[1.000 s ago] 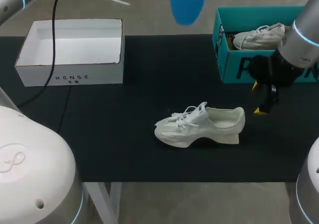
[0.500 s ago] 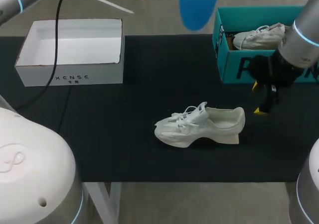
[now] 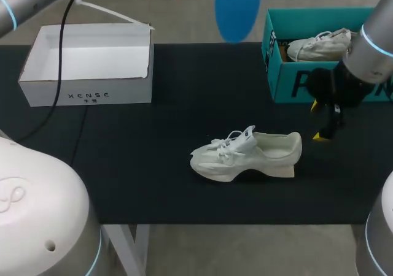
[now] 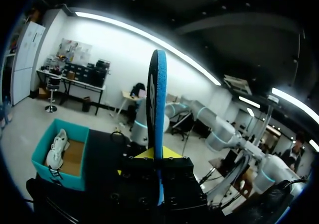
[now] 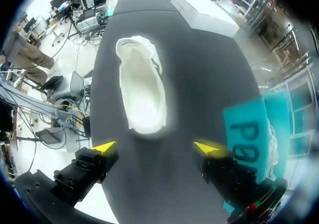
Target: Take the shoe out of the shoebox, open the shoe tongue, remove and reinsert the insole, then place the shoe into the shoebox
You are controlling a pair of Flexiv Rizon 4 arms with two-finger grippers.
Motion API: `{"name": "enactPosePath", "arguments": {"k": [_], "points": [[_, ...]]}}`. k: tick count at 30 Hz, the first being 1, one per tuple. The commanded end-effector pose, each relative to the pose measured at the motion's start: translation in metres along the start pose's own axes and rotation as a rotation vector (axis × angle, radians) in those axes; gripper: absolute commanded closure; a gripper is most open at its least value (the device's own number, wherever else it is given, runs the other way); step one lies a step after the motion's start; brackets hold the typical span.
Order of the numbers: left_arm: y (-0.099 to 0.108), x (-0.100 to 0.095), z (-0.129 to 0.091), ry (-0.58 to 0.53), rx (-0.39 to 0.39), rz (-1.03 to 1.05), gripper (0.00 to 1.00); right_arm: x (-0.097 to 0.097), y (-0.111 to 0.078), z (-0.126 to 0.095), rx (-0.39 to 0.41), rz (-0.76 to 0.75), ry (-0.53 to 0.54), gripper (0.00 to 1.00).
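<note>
High over the far middle, with left gripper [image 4: 158, 159] clamped on insole [image 3: 236, 9], right gripper [image 5: 157, 147] spread wide: lower toe-first into shoe [image 3: 245, 156], bracing heel.

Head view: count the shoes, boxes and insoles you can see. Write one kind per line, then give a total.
Shoes: 2 (loose shoe, boxed shoe)
Boxes: 2 (white box, teal box)
Insoles: 1 (blue insole)
Total: 5
</note>
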State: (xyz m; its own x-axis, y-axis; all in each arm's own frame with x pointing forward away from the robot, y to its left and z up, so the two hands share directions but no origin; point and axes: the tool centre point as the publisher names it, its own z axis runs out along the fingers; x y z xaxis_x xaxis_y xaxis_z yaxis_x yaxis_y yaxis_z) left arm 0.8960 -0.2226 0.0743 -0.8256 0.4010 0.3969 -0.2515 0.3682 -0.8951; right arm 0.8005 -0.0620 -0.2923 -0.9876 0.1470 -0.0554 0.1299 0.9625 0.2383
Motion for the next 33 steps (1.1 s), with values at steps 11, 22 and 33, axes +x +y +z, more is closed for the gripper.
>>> {"name": "enactPosePath", "arguments": {"k": [11, 22, 33], "points": [[-0.006, -0.007, -0.006, 0.016, -0.016, 0.000, 1.00, 0.001, 0.000, 0.001, 0.001, 0.000, -0.003, 0.00], [-0.006, -0.007, -0.006, 0.016, -0.016, 0.000, 1.00, 0.001, 0.000, 0.001, 0.001, 0.000, -0.003, 0.00], [-0.006, -0.007, -0.006, 0.016, -0.016, 0.000, 1.00, -0.002, 0.054, -0.007, 0.056, 0.042, -0.039, 0.00]]}}
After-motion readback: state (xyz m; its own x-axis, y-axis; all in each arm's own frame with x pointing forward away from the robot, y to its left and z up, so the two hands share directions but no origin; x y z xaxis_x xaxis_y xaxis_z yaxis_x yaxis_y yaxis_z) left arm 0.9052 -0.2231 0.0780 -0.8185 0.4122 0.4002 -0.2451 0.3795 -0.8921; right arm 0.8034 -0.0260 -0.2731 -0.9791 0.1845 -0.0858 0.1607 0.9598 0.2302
